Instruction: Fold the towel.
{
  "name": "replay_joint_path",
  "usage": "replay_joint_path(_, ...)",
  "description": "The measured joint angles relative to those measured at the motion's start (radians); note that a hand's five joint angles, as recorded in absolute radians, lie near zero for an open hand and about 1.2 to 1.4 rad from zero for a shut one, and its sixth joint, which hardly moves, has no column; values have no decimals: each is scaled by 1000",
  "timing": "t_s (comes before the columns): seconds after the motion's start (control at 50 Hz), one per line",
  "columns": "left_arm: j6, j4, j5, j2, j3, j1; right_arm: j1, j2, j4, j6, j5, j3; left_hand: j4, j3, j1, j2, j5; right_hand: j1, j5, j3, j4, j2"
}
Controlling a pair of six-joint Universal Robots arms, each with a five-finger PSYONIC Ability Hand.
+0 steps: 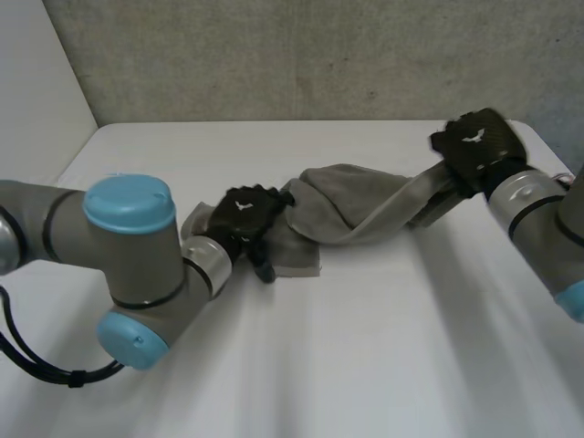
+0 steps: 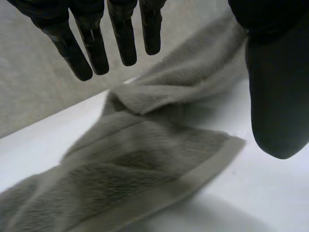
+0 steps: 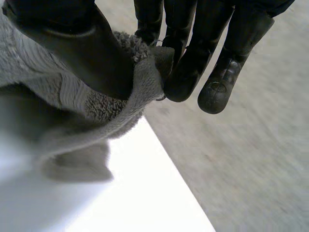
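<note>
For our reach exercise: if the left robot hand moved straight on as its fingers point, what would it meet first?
Most likely the grey towel, bunched just beyond the left robot hand; depth uncertain.

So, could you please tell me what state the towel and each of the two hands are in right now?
Towel: not folded, twisted along its length, one end flat on the table, the other raised.
Left hand: open, fingers straight, over the towel's flat end.
Right hand: shut on the towel, pinching its raised end between thumb and fingers.
</note>
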Motion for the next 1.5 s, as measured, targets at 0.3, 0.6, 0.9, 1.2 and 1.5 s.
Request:
replay_joint_path(0.3,173,-1,-34,-128,61,-31,-63,95,-65,2,132,-70,190,194,195,197,195,3,0,0,0,0)
replay_joint_path(0.6,229,-23,-63,-210,194,-31,-66,124,-60,1,122,-73,190,194,195,197,195,3,0,0,0,0)
replay_joint_path(0.9,284,-70,-63,-261,279,-30,-66,135,-60,-1,121,-78,212,216,215,220,216,3,0,0,0,-1)
replay_joint_path(1.2,284,-74,-67,-276,297,-29,-65,149,-60,-1,122,-79,1074,1068,1066,1063,1055,3,0,0,0,-1)
replay_joint_path(1.5,284,-80,-69,-280,300,-22,-65,148,-58,-2,122,-78,1139,1154,1089,1135,1103,3,0,0,0,-1)
